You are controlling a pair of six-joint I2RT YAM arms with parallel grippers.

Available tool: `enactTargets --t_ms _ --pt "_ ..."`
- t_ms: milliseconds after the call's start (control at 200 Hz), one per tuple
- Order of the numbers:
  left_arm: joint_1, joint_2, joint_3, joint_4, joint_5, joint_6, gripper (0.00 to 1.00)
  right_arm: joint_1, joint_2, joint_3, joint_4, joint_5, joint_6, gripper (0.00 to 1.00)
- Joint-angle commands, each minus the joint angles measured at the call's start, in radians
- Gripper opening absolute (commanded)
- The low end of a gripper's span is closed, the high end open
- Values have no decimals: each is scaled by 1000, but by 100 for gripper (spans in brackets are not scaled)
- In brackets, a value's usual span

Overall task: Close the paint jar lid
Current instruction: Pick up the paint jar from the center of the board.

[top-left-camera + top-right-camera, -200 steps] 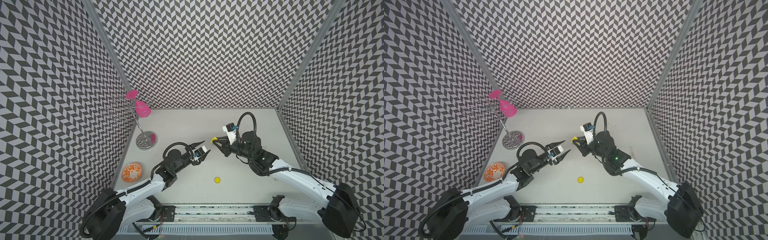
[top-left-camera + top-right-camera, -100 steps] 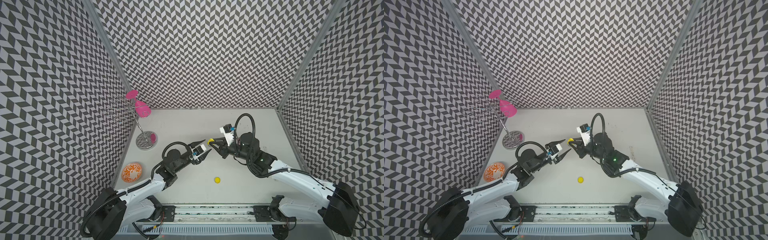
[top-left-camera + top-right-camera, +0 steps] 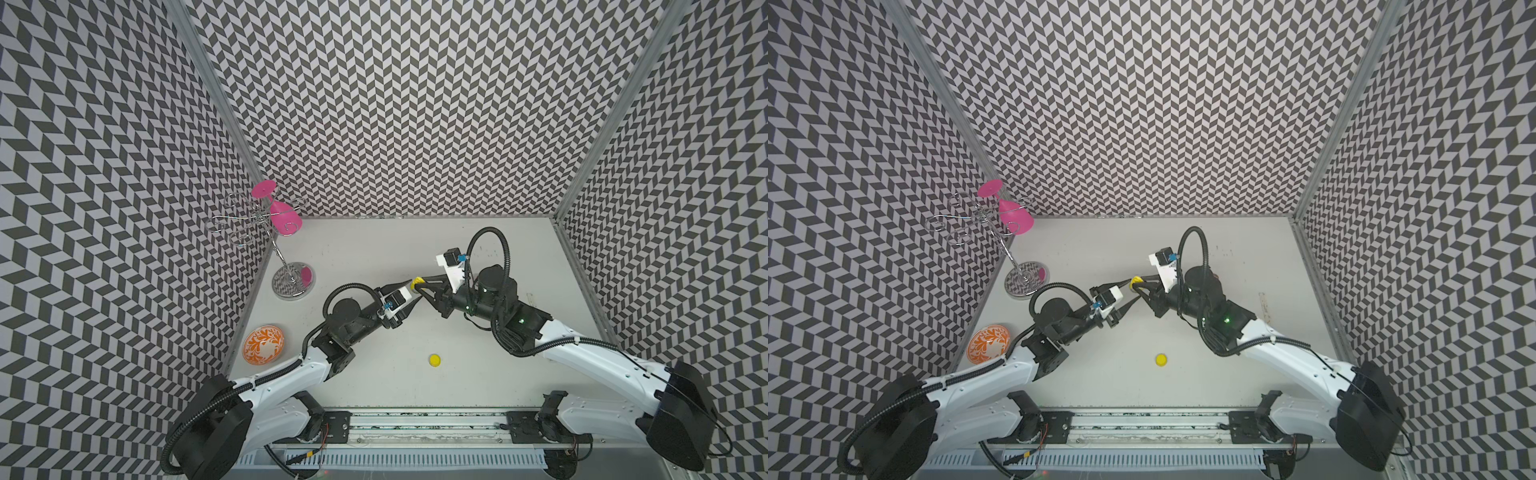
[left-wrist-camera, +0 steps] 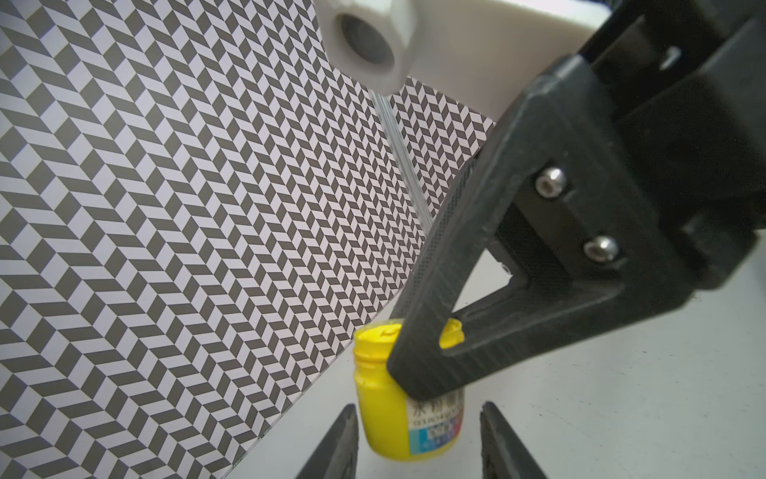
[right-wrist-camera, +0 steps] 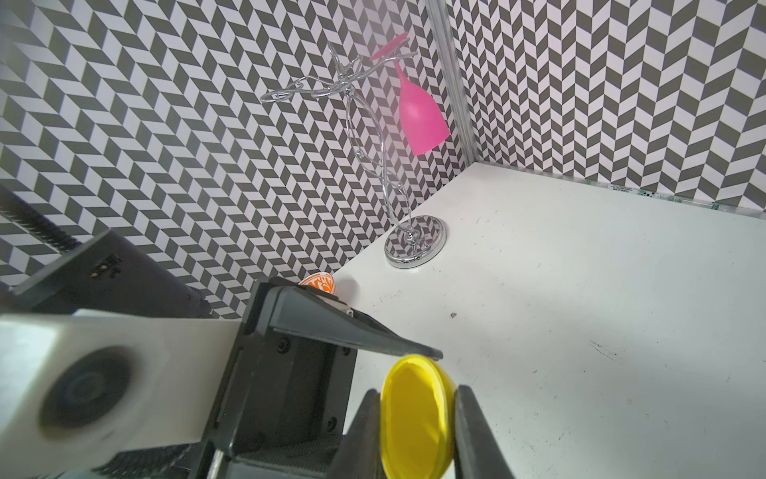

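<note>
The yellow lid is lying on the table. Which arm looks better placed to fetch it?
Probably left: the left claw stands open around the jar, gripping nothing, while the right claw is shut on it.

The right gripper (image 5: pixel 418 439) clamps the yellow jar (image 5: pixel 414 406), seen end-on, between its two fingers, with a finger tip of the left gripper (image 5: pixel 414 352) just beside the jar's rim; beyond, the white table (image 5: pixel 580 290) bears a wire rack (image 5: pixel 414 240) hung with an inverted pink glass (image 5: pixel 420 112) and a partly hidden orange bowl (image 5: pixel 319 282).
</note>
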Motion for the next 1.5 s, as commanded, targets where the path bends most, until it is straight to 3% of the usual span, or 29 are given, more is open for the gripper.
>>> enactTargets --t_ms 0,135,350,621,1497 --pt "-5 6 37 35 15 -9 48 16 9 28 63 10 10 20" --pt "-4 10 39 40 6 -11 47 27 16 27 71 12 14 20" --pt "2 30 64 15 25 -18 36 36 3 23 76 37 10 19" --pt "3 25 57 24 -21 -30 50 40 -55 -15 105 104 7 17" --pt "8 10 54 40 -36 -40 51 47 -16 -26 126 97 26 17"
